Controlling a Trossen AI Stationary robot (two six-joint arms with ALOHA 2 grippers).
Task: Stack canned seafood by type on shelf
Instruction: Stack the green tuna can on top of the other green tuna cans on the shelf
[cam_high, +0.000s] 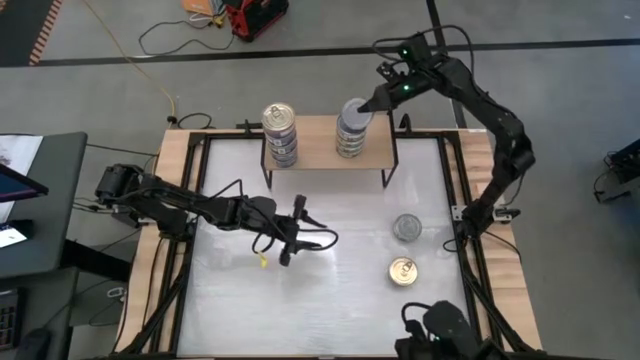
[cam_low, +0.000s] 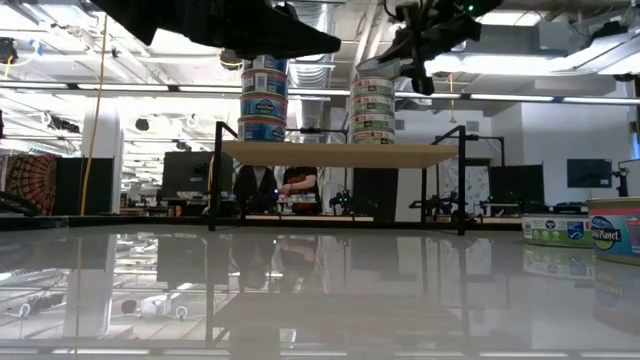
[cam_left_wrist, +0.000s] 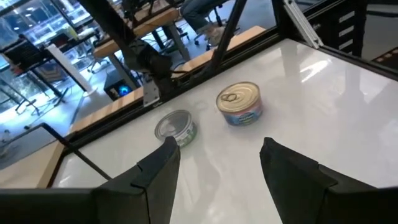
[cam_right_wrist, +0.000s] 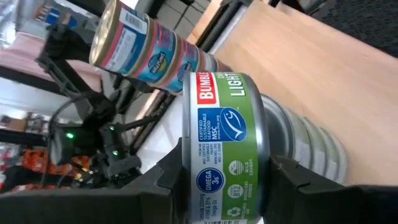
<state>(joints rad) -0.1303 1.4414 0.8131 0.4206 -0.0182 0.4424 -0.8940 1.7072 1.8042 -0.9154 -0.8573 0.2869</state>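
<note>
The shelf (cam_high: 320, 155) stands at the table's far middle. On it are a gold-topped stack of cans (cam_high: 280, 135) to the left and a silver-topped stack (cam_high: 350, 142) to the right. My right gripper (cam_high: 374, 101) is shut on a silver-topped, green-labelled can (cam_right_wrist: 221, 143) right over the silver stack. I cannot tell if that can touches the stack. My left gripper (cam_high: 293, 236) hangs open over the table's middle, nothing between its fingers (cam_left_wrist: 158, 177). A silver-topped can (cam_high: 407, 228) and a gold-topped can (cam_high: 403, 270) stand upright on the table, right of centre. My right gripper pinches the can across its height, one finger (cam_right_wrist: 163, 183) on the lid side and the other (cam_right_wrist: 295, 183) on the bottom side, at the edge (cam_right_wrist: 217, 205) nearest the gripper. The fingers come from the table's far right, slanting down. The can stays roughly level.
A black frame and a wood border (cam_high: 180, 170) run round the white tabletop. The two loose cans also show at the right of the low view (cam_low: 555, 230). People sit in the room beyond the shelf (cam_low: 275, 185). Bare tabletop lies left of and in front of my left gripper.
</note>
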